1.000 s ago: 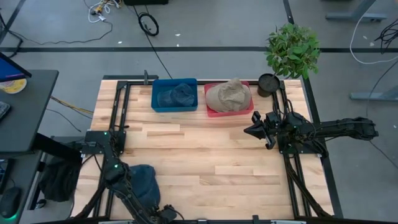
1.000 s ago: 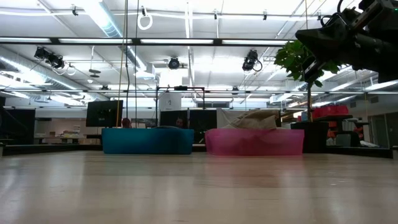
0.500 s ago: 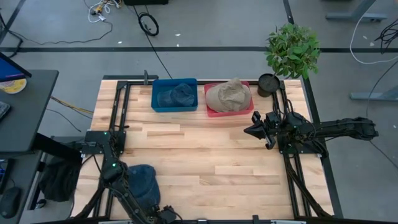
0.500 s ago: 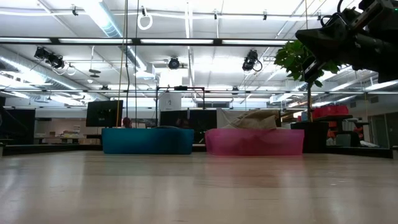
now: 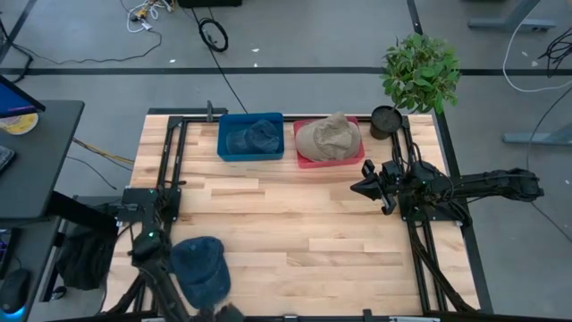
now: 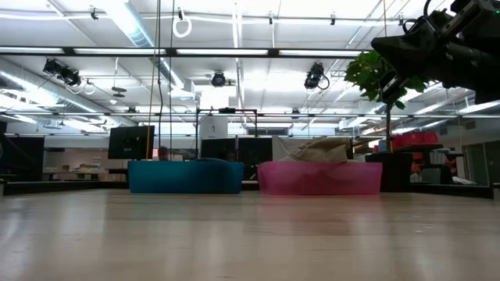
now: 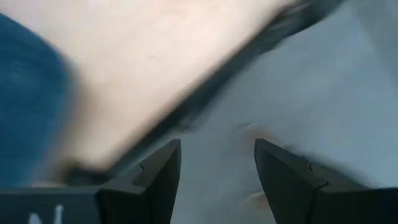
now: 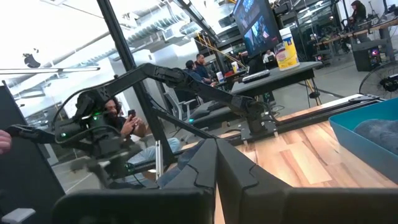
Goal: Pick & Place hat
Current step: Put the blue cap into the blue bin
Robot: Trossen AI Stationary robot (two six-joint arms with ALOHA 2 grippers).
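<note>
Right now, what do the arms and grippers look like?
Both arms are dark, jointed links on black frames. The right gripper is black and blocky. The left gripper has two dark angular fingers. A small green light glows on the left arm. No markings are legible.

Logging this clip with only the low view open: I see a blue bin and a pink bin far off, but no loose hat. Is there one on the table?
Observer: Yes. The high view shows a blue hat at the near left corner of the table.
Operator: Is the left gripper holding it?
Observer: No. The left gripper is open with nothing between its fingers, pointing past the table edge.
Operator: And the right one?
Observer: The right gripper is shut and empty, above the table just in front of the pink bin.
</note>
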